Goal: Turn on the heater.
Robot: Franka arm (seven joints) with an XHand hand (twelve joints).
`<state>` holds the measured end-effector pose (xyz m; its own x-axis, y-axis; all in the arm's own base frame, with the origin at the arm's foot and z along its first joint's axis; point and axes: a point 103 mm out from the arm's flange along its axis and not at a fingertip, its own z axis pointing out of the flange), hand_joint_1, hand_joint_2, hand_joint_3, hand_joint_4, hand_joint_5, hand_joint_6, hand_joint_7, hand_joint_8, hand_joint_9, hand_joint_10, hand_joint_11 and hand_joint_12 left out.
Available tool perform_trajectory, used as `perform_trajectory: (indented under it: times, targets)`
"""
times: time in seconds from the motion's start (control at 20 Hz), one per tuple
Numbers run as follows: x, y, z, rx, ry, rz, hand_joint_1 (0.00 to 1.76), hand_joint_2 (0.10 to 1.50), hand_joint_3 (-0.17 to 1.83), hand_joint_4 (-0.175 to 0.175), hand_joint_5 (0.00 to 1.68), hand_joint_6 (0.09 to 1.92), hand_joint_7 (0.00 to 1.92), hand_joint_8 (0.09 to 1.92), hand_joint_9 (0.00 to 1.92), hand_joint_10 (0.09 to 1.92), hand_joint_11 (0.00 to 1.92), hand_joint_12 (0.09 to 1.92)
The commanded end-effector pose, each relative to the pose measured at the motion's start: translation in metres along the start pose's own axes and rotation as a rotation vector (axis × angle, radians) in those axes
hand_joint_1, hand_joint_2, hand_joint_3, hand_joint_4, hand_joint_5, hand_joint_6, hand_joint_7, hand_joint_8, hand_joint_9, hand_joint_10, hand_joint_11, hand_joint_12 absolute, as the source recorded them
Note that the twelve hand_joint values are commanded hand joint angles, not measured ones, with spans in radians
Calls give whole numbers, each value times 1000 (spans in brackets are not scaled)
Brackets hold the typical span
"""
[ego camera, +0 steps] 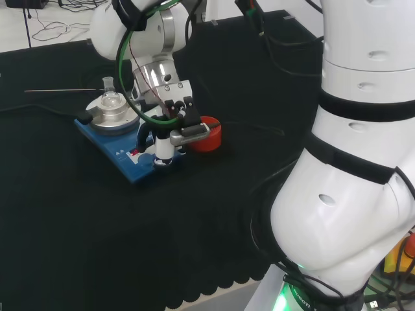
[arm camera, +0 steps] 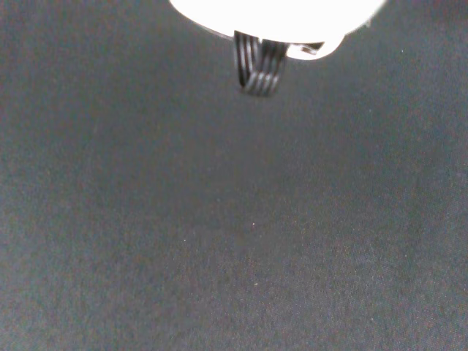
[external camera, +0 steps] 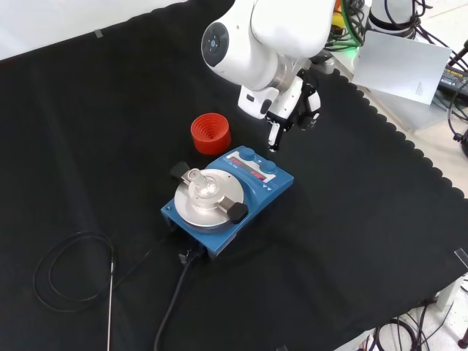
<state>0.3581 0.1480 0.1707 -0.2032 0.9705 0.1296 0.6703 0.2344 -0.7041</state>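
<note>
Robotics lab, cloth-covered bench (external camera: pixel 88 110), heater (external camera: pixel 228 196), glass flask (external camera: pixel 204 184)

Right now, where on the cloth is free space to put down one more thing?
In the front view, the cloth right of the heater is bare, as is the far left. It is crowded around the heater: red stand, hand, and cable at lower left.

Blue heater (external camera: pixel 232 191) near the middle of the black cloth (external camera: pixel 88 146), with 1 small clear flask (external camera: pixel 202 184) on its round metal plate (external camera: pixel 208 205) and 2 blue knobs (external camera: pixel 259 161) at its far end. Red ribbed ring (external camera: pixel 210 133) just beyond, to the left. Hand (external camera: pixel 291 111) hanging over the knob end, fingers pointing down, one fingertip (external camera: pixel 272 144) close above the knobs; contact not discernible.
</note>
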Motion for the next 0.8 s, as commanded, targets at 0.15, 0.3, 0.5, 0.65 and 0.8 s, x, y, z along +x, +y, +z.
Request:
perform_trajectory:
  times: [0.15,0.3,0.5,0.65,0.8]
  targets:
    - [-28,-7,1,13,18,-7,1377,611,1036,-33,318,316,1458,1669,1602,1353,1261,1199]
    - [-15,6,2,29,6,14,1377,612,1038,-33,320,311,1457,1669,1602,1353,1261,1198]
    - [-10,10,2,21,15,3,1376,612,1040,-33,323,305,1457,1670,1602,1353,1263,1198]
    - [-12,10,2,18,19,-3,1376,611,1040,-33,325,300,1457,1670,1602,1353,1263,1198]
    - [-12,10,2,18,14,1,1376,611,1042,-33,326,296,1458,1669,1602,1353,1264,1198]
